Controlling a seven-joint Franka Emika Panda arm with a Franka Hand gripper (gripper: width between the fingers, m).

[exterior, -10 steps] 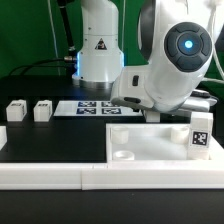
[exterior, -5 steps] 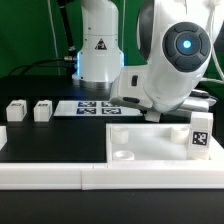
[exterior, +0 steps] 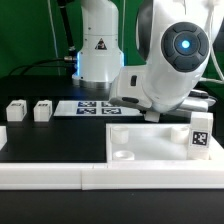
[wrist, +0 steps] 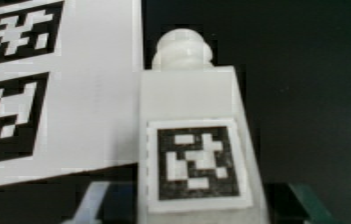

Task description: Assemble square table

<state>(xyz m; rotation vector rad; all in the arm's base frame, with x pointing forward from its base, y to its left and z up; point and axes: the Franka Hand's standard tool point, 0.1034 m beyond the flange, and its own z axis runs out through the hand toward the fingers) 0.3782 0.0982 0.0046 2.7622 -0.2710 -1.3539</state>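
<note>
Across the exterior pictures my arm (exterior: 165, 70) has not shifted; it hangs over the exterior view's right end of the marker board (exterior: 85, 106) and hides its own tip from that camera. What I read as new shows only in the wrist view: the fingers (wrist: 104, 203) have come in narrow and now sit against both long flanks of a white leg (wrist: 190, 130), with no gap that I can make out on either side. That leg lies on the black table (exterior: 50, 150) just beside the marker board's edge, tag up, its rounded peg pointing away from the wrist.

I judge the grasp made but the leg not yet lifted. Next comes the carry to the panel (exterior: 150, 145), which lies on the near side of the marker board. Two spare legs (exterior: 16, 111) lie flat off the marker board's far end, on the exterior view's left. My worry is the leg twisting as it rises.
</note>
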